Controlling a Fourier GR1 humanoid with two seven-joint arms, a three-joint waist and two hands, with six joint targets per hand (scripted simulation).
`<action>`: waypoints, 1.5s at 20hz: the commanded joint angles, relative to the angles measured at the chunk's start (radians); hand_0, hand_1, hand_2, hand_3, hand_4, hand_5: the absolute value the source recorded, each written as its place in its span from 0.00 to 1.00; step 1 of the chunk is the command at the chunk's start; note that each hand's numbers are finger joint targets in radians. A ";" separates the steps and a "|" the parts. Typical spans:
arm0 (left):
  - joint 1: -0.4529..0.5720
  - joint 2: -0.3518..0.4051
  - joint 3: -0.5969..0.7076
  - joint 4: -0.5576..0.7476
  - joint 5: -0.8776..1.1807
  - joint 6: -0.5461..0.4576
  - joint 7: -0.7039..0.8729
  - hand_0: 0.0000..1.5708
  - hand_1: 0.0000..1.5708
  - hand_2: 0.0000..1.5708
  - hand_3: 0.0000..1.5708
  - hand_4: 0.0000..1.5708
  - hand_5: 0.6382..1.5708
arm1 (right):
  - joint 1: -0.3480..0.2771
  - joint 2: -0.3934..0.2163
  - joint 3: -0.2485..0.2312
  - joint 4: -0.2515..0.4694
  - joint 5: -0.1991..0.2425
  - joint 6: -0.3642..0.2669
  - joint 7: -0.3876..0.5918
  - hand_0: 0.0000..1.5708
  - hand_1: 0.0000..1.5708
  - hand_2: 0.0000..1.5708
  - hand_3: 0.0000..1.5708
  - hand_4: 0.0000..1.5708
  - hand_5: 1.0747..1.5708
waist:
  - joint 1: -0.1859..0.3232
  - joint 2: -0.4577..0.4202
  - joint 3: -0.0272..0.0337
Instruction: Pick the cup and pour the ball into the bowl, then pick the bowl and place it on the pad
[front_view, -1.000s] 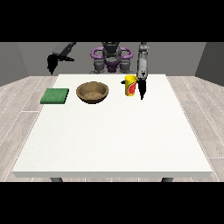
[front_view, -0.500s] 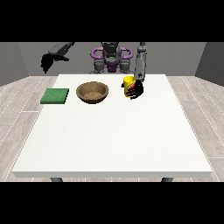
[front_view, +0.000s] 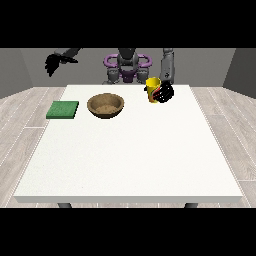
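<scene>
The white table (front_view: 130, 155) spreads before me. On it the brown bowl (front_view: 105, 105) sits between the green pad (front_view: 63, 110) and the yellow cup (front_view: 153, 90). My hand at the view's right (front_view: 164, 93) curls around the cup, lifted slightly. My hand at the view's left (front_view: 54, 62) hangs raised beyond the table, fingers relaxed. No writing reads anywhere.

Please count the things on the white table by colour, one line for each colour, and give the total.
Green: 1, the pad
Brown: 1, the bowl
Yellow: 1, the cup, with the hand at the view's right against it
Total: 3. A ball cannot be seen from this view.
</scene>
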 joint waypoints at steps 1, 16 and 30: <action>-0.080 0.179 -0.047 0.008 -0.114 -0.008 0.198 0.92 0.92 1.00 1.00 1.00 0.71 | 0.026 0.004 -0.005 0.066 0.005 0.001 0.010 0.00 0.00 0.00 0.00 0.00 1.00 | 0.043 -0.076 -0.0007; -0.302 0.118 -0.238 -0.023 -0.469 0.072 0.659 0.95 0.95 1.00 1.00 0.96 0.67 | -0.036 -0.038 -0.042 0.188 -0.010 0.064 -0.094 0.00 0.00 0.00 0.00 0.00 1.00 | 0.017 -0.043 -0.0046; -0.501 -0.029 -0.647 0.073 -1.024 -0.134 1.033 0.94 0.94 1.00 1.00 1.00 0.61 | -0.037 -0.048 -0.035 0.276 0.015 0.075 -0.099 0.00 0.00 0.00 0.00 0.00 1.00 | -0.004 -0.137 -0.0035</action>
